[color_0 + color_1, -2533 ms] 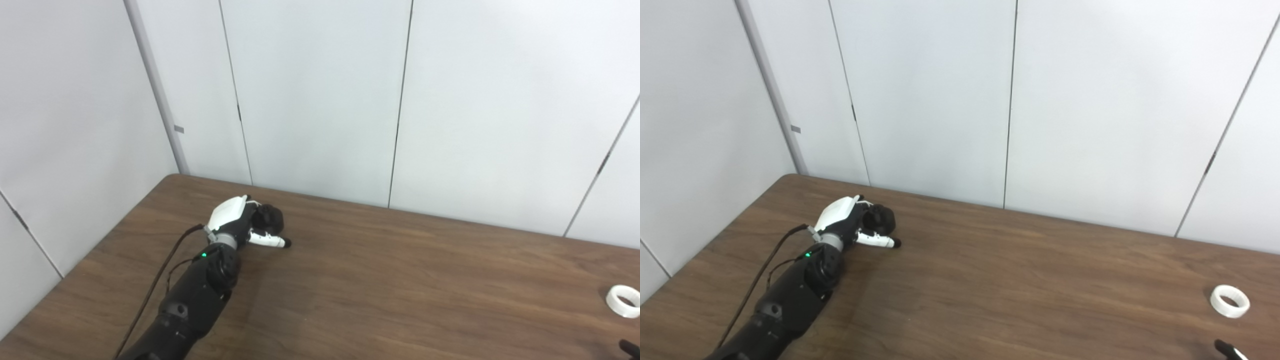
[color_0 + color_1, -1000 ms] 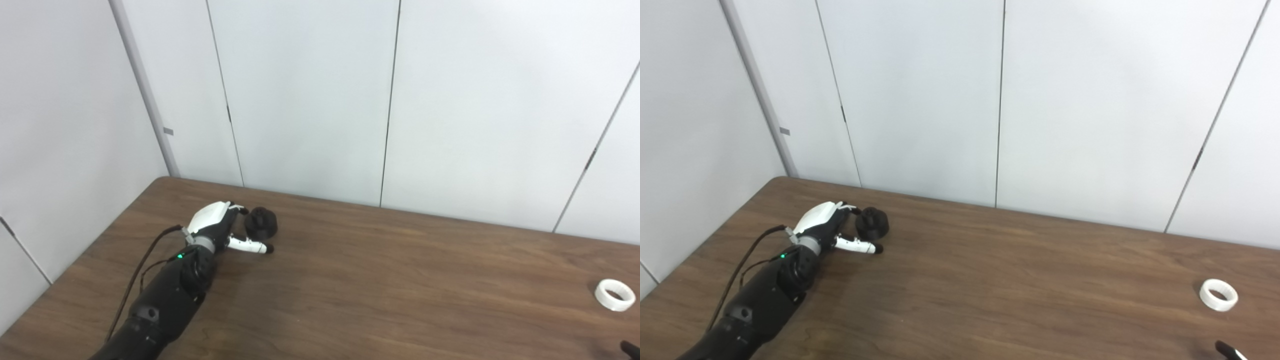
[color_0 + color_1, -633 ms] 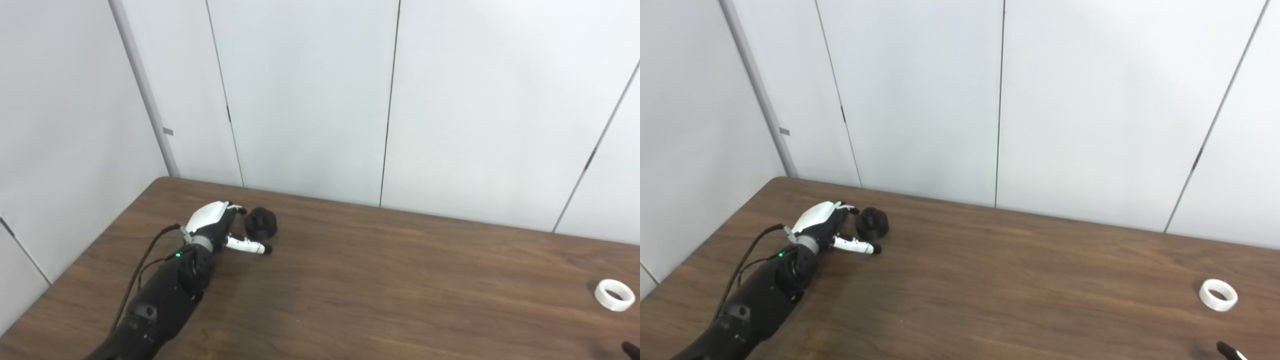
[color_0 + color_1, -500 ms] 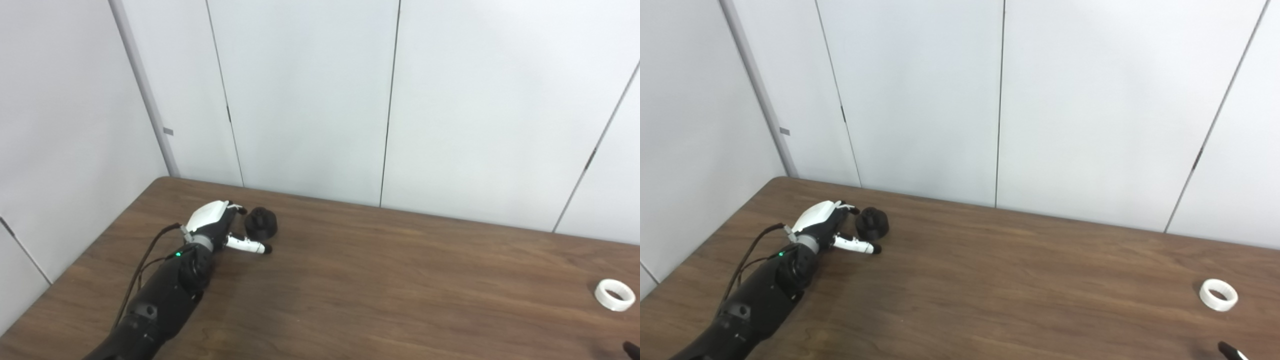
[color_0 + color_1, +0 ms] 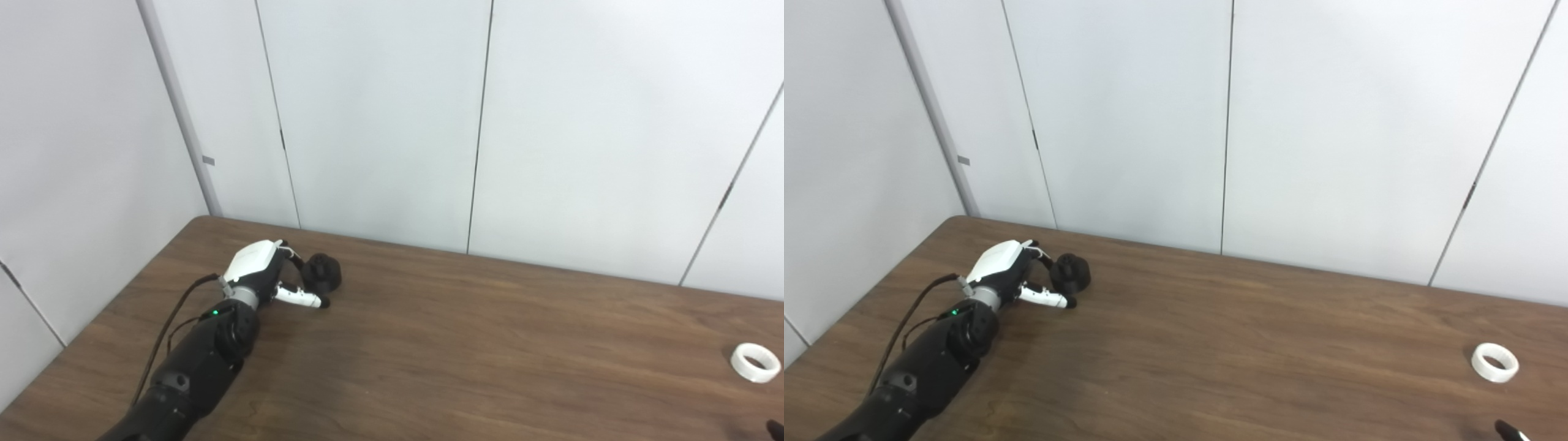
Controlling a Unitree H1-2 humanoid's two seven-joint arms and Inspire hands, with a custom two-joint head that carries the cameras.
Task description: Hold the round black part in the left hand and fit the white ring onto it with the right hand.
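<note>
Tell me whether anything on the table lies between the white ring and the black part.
Nothing visible does. The white ring lies near the table's right edge, the black part at far left beside the left hand, with only bare brown table between.

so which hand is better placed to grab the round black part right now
Left. The left hand lies on the table right beside the round black part, fingers apart and facing it. Of the right hand only a fingertip shows at the bottom right corner, near the white ring.
</note>
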